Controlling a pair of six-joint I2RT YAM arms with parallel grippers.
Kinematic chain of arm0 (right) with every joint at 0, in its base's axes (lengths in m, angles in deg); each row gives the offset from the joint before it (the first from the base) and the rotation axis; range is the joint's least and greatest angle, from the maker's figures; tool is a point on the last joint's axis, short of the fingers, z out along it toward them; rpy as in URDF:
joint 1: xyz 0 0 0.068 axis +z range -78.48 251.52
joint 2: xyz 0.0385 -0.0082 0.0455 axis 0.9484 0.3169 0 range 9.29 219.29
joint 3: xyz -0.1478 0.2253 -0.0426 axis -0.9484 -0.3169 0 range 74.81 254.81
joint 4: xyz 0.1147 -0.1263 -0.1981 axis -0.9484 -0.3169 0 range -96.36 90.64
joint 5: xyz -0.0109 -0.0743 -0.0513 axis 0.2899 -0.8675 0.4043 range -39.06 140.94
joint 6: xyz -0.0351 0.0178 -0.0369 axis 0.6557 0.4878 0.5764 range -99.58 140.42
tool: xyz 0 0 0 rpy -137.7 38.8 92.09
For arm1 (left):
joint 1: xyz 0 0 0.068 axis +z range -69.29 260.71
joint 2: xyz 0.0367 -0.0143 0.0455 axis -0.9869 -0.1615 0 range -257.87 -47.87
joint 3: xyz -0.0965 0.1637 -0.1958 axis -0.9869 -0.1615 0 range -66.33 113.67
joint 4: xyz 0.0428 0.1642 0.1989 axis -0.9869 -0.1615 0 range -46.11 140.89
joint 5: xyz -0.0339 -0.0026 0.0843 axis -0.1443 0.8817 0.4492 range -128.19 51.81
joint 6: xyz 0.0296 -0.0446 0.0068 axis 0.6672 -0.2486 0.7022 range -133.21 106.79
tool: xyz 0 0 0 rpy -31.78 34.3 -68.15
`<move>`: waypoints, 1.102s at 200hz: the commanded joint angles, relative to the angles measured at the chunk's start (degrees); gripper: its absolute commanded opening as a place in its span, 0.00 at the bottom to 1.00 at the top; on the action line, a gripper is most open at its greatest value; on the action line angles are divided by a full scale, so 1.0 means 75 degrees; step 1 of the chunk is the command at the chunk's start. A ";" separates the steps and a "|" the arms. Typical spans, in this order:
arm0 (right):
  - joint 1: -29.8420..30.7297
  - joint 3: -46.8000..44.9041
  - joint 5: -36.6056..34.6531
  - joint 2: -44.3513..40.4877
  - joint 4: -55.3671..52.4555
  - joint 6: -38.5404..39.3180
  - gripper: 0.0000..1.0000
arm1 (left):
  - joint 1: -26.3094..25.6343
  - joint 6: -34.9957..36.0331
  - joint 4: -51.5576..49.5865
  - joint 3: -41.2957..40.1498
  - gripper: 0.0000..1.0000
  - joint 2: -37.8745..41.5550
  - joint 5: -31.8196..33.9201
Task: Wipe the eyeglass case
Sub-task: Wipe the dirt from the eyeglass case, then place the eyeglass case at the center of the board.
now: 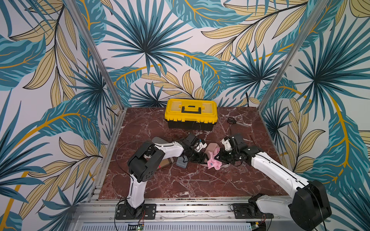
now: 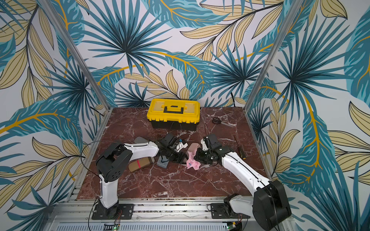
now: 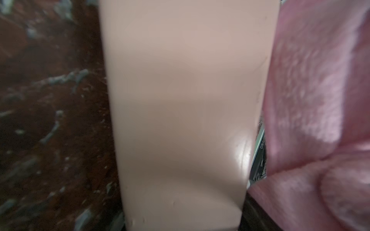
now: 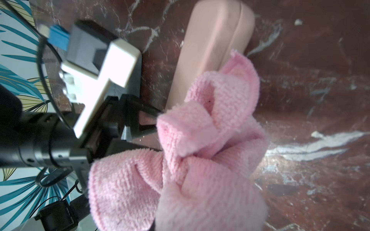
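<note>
L gripper (image 1: 201, 159): jaws part-closed and clamped on the near end of the eyeglass case (image 3: 184, 112). Rest of the tan case sticks out ahead of the jaws, over the marble table (image 1: 180, 180). Can't tell if the far end rests on the table or is lifted.

Pink cloth (image 4: 200, 140): bunched wad, touching the case's long side just ahead of the L jaws, on the side facing the R arm.

R gripper (image 1: 219, 156): closed tight on the cloth, tips buried in the folds, so the wad sits between its tips and the case. A loose tail hangs below it.

Step in hand, as I judge it: a wipe stroke along the case. To do it well:
- Hold the L clamp firm. Any R push levers the case about the clamp pt.
- Stroke lengthwise, away from the L jaws toward the free end, w/ light pressure.
- The wad gives only a small contact patch, so use several overlapping passes.
- Roll the L wrist to present lid, seam and underside in turn.
- The area under the L jaws can't be reached w/o a regrip.
- Watch that the cloth tail doesn't snag on the L jaws.
</note>
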 commanded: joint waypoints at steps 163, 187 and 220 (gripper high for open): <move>-0.1949 0.2681 -0.3633 0.1401 -0.1969 0.1398 0.00 | -0.1381 -0.1809 -0.1082 0.1345 0.03 -0.0075 0.3466; -0.2697 0.2146 -0.3412 0.0600 -0.2096 0.1239 0.00 | -0.1835 -0.2041 -0.2212 0.2930 0.06 -0.0948 0.4054; -0.3076 0.1596 -0.3439 -0.0269 -0.1902 0.0929 0.00 | -0.2152 -0.2567 -0.2615 0.4589 0.08 -0.2013 0.3898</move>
